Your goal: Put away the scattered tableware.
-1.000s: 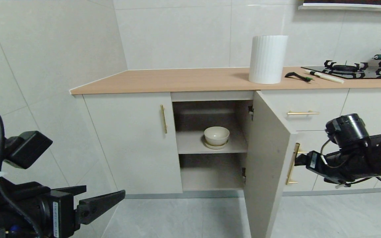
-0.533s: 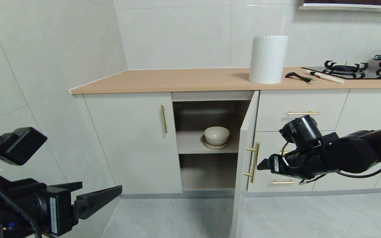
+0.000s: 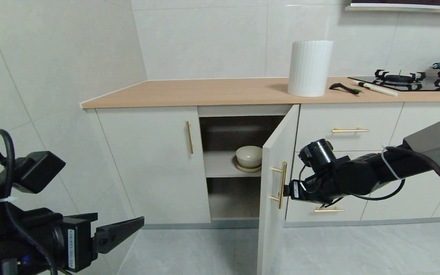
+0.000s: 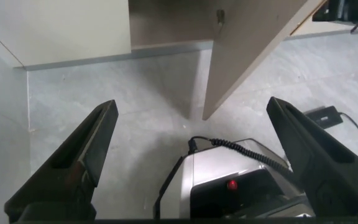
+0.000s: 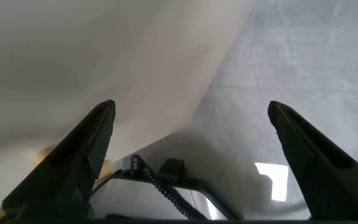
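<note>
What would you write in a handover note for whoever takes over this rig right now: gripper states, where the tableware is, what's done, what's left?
Left gripper: open, empty, held low in front of the cabinet.
Right gripper: open, empty, at the cabinet door beside its gold handle.
Tableware: beige bowl sits on a saucer on the middle shelf.
Done: bowl and saucer stowed.
Left: the door is ajar; shut it. A black utensil and a pale utensil lie on the countertop; check whether they belong.
</note>
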